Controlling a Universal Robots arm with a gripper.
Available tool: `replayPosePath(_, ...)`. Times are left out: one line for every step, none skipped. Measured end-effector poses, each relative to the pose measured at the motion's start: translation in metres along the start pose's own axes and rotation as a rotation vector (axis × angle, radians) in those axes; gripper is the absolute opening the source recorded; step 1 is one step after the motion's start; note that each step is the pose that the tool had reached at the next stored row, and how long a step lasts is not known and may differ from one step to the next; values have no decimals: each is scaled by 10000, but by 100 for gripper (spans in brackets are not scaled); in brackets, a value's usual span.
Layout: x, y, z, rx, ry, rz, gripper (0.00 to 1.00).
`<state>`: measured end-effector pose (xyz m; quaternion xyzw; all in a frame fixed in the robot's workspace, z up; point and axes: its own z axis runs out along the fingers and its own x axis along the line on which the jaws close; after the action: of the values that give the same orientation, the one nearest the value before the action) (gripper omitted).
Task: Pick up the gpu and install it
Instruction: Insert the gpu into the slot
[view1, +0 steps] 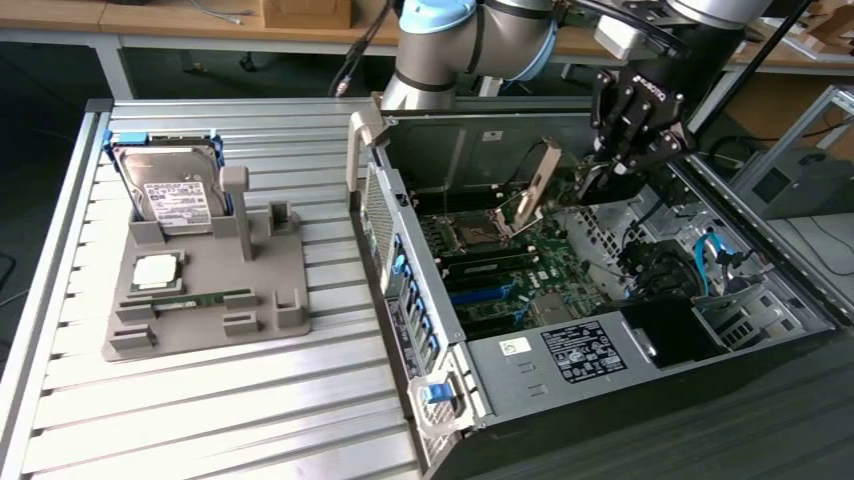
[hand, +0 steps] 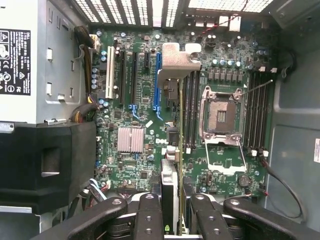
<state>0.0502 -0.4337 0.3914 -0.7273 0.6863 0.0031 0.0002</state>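
The gpu hangs tilted over the motherboard inside the open PC case, with my gripper shut on it. In the wrist view the gpu appears edge-on between my fingers, and its tan end bracket points toward the case's rear wall. My gripper is above the board. The card hangs above the board; in the wrist view it appears alongside the long blue slot, just off to the side of it toward the CPU socket.
A grey fixture on the slatted table at the exterior view's left holds a hard drive, a CPU and a RAM stick. Inside the case are the power supply, cables and a small heatsink.
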Motion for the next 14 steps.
replayPosePath(2, 0, 4, 0, 0, 0, 27)
replayPosePath(5, 1, 12, 1, -1, 0, 27)
replayPosePath(6, 1, 16, 0, 0, -1, 27)
replayPosePath(7, 4, 21, 0, 1, -2, 27)
replayPosePath(8, 7, 26, 0, 0, -1, 27)
replayPosePath(8, 10, 32, 0, 0, -1, 27)
replayPosePath(9, 12, 37, 0, 0, -1, 27)
replayPosePath(10, 15, 42, 0, 1, -1, 27)
replayPosePath(11, 18, 47, 0, 1, 0, 27)
replayPosePath(11, 21, 52, 0, 0, 0, 27)
replayPosePath(12, 25, 57, 0, 0, 0, 27)
replayPosePath(13, 29, 62, 0, 1, 0, 27)
replayPosePath(13, 34, 67, 0, 1, 0, 27)
replayPosePath(13, 38, 72, 0, 1, 0, 27)
